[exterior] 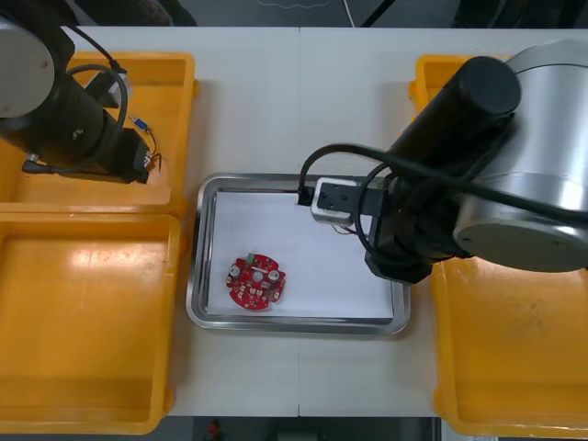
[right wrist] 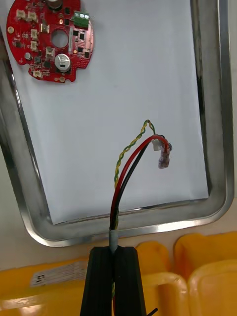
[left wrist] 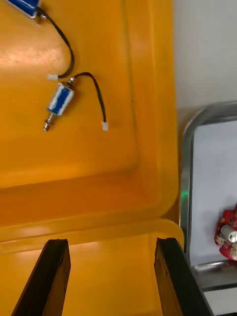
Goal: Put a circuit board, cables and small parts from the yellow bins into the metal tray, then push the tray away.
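The right jaws pinch red and yellow cable (right wrist: 116,212) above tray (right wrist: 217,148).

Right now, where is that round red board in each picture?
Front view: board in the tray's near left part.
Right wrist view: board at the tray's far end from the right gripper, past the cable it holds.
Left wrist view: board cut off at the edge, in the tray past the yellow bin, beside the left gripper.
Shared landmark: the tray's shiny rim.
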Tool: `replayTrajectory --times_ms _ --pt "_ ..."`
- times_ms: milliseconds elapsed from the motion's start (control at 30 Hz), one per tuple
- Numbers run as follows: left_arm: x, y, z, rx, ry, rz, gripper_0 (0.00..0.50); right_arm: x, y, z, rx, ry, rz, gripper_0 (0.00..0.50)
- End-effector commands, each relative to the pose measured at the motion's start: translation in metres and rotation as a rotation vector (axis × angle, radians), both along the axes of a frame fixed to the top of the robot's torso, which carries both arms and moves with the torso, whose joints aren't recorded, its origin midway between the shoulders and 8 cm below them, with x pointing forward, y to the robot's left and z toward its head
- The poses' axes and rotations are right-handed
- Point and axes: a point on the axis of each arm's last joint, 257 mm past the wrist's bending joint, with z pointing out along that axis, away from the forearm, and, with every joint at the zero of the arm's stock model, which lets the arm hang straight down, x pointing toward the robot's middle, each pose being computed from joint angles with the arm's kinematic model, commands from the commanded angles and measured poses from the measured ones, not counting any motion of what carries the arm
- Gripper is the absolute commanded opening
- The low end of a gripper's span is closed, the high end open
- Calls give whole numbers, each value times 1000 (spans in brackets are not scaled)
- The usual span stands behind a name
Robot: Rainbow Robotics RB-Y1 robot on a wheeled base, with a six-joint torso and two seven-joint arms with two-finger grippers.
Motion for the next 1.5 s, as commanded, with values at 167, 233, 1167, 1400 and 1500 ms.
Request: replayTrajectory --times_ms 167,233,1167,1400,1500 --pt "56 16 58 -27 -75 92 500 5 34 -16 -78 -55 141 0" --pt "65 15 60 -48 -70 122 500 6 39 -28 -83 -47 151 0" --pt "162 21 31 -292 -164 583 500 15 40 -139 -107 67 121 0" --pt "183 19 21 -294 -233 612 500 14 38 -141 -108 70 111 500" --pt "189 21 15 -291 -251 611 500 14 36 -141 -111 72 101 500"
